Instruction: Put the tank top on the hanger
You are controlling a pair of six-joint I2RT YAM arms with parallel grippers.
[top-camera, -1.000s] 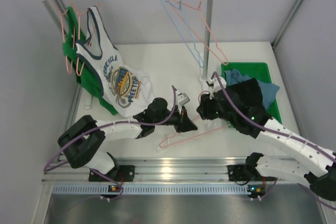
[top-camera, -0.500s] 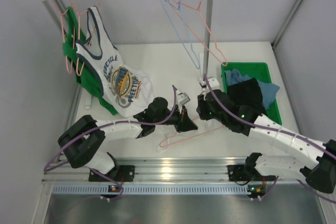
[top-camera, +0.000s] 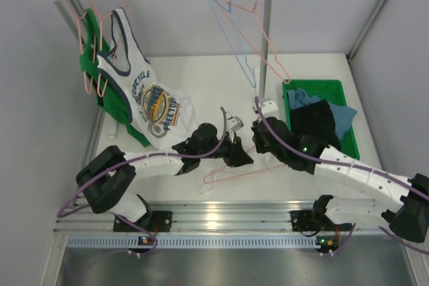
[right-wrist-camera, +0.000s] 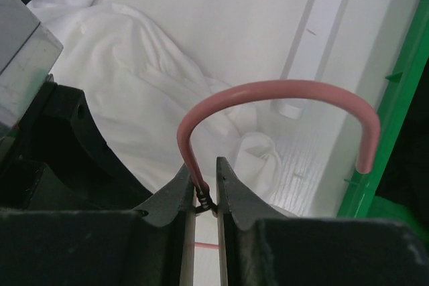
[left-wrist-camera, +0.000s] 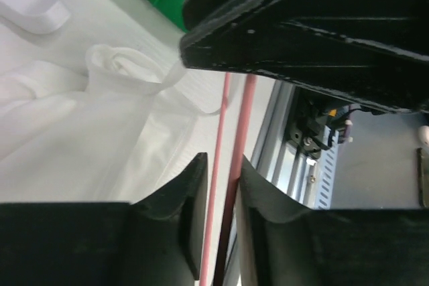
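Tank top point(right-wrist-camera: 127, 58), one, lies crumpled on table point(right-wrist-camera: 221, 5) beneath two grippers. One pink hanger point(right-wrist-camera: 268, 88): right gripper point(right-wrist-camera: 203, 189) clamps its hook neck; left gripper point(left-wrist-camera: 222, 169) straddles its wire, jaws narrowly apart.

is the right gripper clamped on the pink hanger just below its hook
Yes, the right wrist view shows the right gripper with its fingers pinched on the twisted wire neck of the hanger, directly under the hook.
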